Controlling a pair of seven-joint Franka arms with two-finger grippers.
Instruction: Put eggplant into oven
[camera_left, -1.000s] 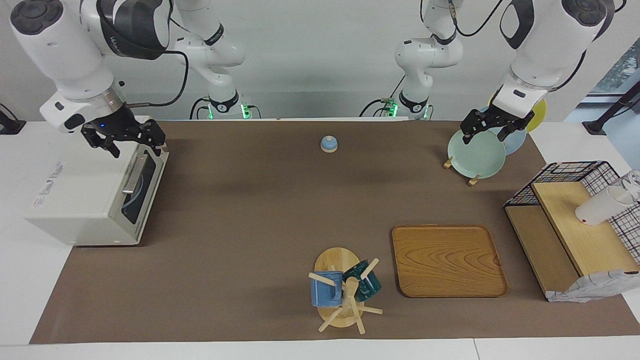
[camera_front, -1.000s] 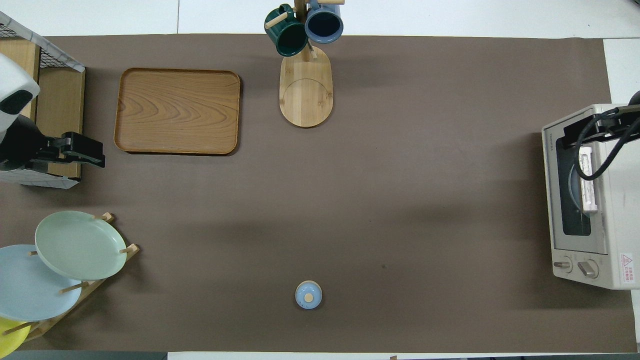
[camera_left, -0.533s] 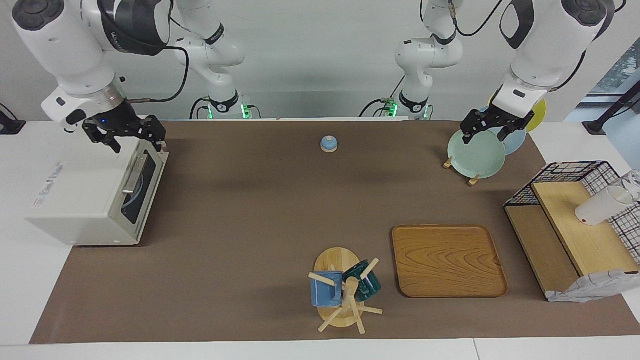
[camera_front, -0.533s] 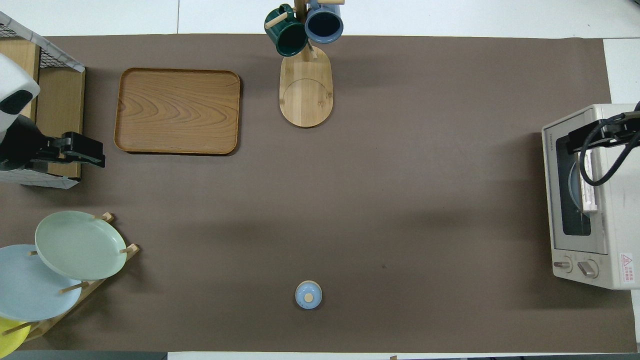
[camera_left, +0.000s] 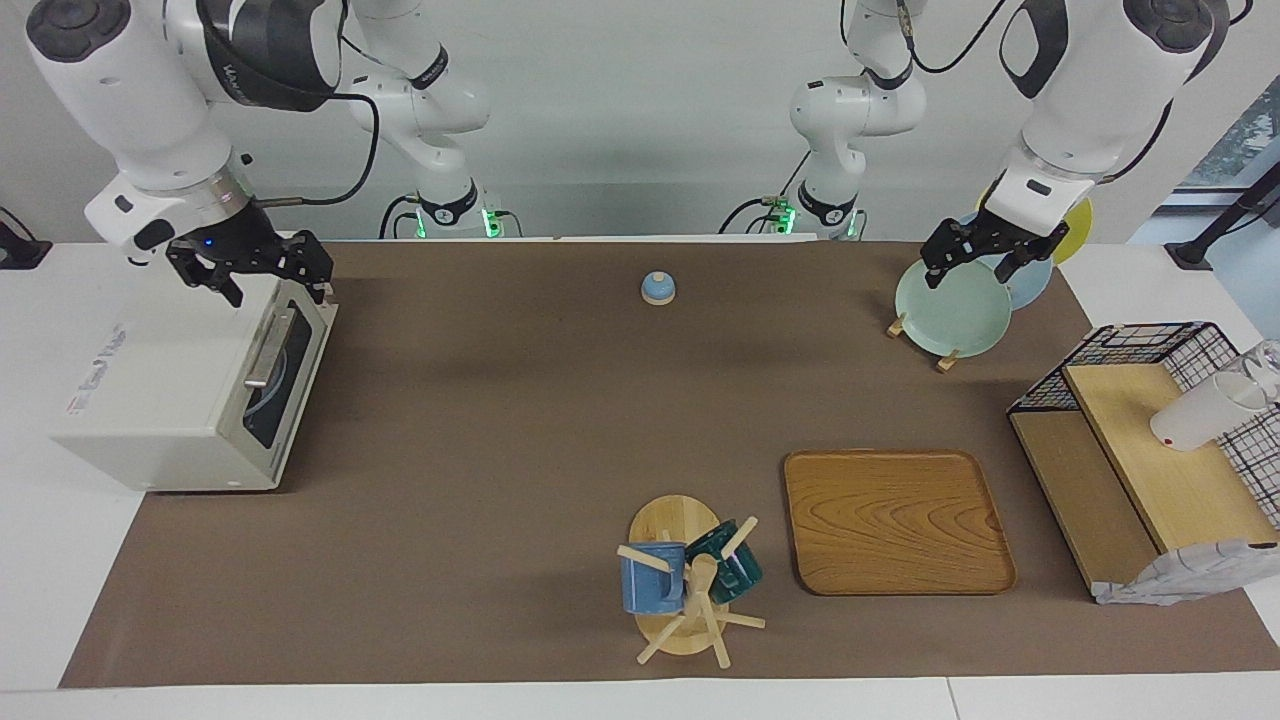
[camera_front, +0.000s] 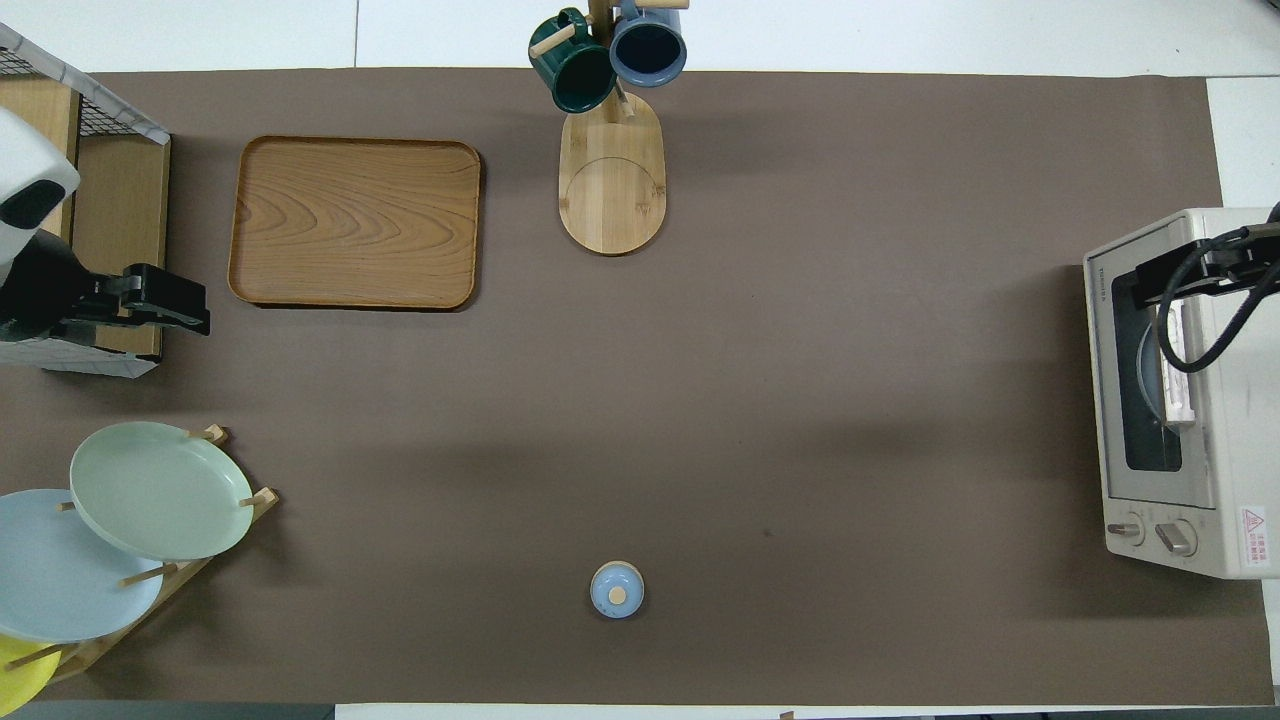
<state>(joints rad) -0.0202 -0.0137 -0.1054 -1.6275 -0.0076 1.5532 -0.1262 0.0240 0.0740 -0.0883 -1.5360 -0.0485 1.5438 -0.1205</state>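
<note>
The cream-white oven (camera_left: 170, 400) stands at the right arm's end of the table, its dark glass door (camera_front: 1145, 385) shut and its silver handle (camera_left: 265, 350) up against the front. The eggplant is out of view; a pale curved shape shows dimly through the glass. My right gripper (camera_left: 278, 290) hangs open and empty over the oven's top edge nearest the robots, also seen from overhead (camera_front: 1190, 268). My left gripper (camera_left: 970, 275) waits open and empty over the plate rack, and from overhead (camera_front: 195, 310) it shows beside the wooden shelf.
A green plate (camera_left: 950, 308) leans in a rack with blue and yellow plates. A small blue lid (camera_left: 657, 288) lies mid-table near the robots. A wooden tray (camera_left: 895, 520), a mug tree (camera_left: 685, 580) and a wire shelf (camera_left: 1150, 440) with a white cup are also there.
My right gripper has drawn slightly toward the robots, then stopped. The left arm and all the objects have stayed in place.
</note>
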